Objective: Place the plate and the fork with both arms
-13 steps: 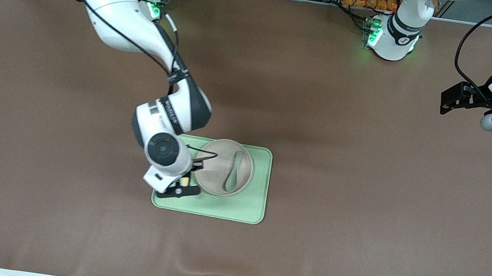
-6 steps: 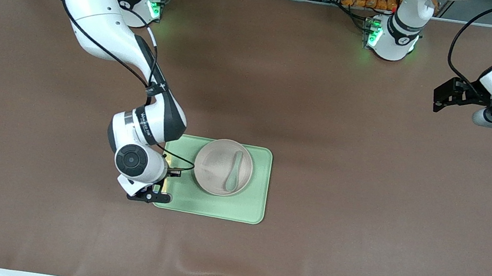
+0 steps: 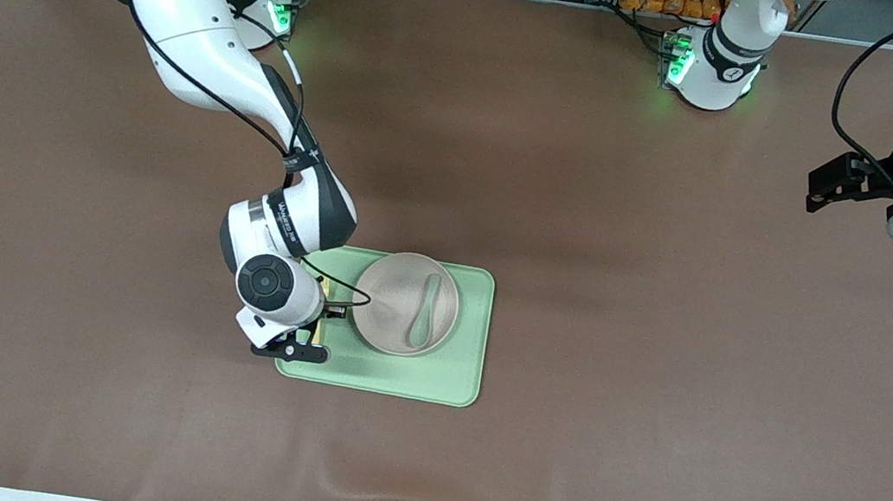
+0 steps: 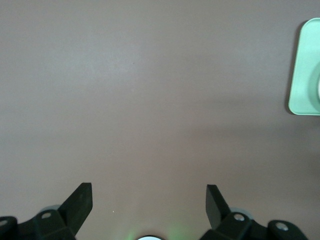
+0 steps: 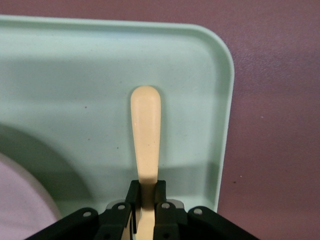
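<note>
The plate [image 3: 405,303] sits on the tray [image 3: 464,375] while the right gripper [image 5: 145,207], pinching the fork [image 5: 145,135], apparently nears release; the left gripper [image 4: 149,205] waits, open and empty.

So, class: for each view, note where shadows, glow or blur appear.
Front view: soft arm shadows darken the table; base lights glow green. Left wrist view: uniformly soft, with a green glow between the left gripper jaws. Right wrist view: the fork is sharp, and a shadow falls on the tray.

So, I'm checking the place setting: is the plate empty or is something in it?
Not empty. A grey-green spoon lies inside the plate, which sits on the green tray.
</note>
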{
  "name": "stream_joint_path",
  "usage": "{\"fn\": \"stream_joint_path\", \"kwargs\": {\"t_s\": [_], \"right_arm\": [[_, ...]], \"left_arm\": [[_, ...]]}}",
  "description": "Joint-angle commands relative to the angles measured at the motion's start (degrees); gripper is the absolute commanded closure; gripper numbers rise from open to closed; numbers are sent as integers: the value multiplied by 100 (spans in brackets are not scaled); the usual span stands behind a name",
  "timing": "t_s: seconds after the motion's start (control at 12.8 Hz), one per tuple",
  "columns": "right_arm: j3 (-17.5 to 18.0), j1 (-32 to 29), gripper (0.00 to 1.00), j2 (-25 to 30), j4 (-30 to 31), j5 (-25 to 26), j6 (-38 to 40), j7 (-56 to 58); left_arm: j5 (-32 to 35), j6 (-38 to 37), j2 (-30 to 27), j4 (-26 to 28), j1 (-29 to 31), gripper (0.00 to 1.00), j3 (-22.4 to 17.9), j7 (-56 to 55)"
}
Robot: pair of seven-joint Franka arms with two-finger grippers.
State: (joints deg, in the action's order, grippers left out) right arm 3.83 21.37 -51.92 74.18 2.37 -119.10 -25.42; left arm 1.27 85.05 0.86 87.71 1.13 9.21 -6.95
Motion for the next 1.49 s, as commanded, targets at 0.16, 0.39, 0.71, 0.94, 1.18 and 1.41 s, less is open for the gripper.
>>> {"fn": "stream_joint_path", "kwargs": {"t_s": [0.16, 0.39, 0.71, 0.94, 1.18, 1.41], "right_arm": [[13, -97, 23, 94, 70, -52, -52, -70], [57, -107, 0, 296, -218, -52, 770, -60], [100, -412, 0, 804, -783, -69, 1907, -104], [267, -1133, 0, 1516, -739, -323, 2293, 9], [381, -1712, 0, 2017, -765, -744, 2855, 362], [602, -2058, 0, 2606, -695, -852, 3322, 327]], "left_arm": [[-345, -32, 90, -79, 247, 0, 37, 27], [-417, -32, 72, -87, 283, 0, 63, 342], [-364, -32, 72, -114, 239, 0, 116, 335], [-276, -32, 72, -114, 239, 0, 117, 343], [-293, -32, 72, -114, 256, 0, 108, 352], [-294, -23, 63, -114, 256, 0, 99, 352]]}}
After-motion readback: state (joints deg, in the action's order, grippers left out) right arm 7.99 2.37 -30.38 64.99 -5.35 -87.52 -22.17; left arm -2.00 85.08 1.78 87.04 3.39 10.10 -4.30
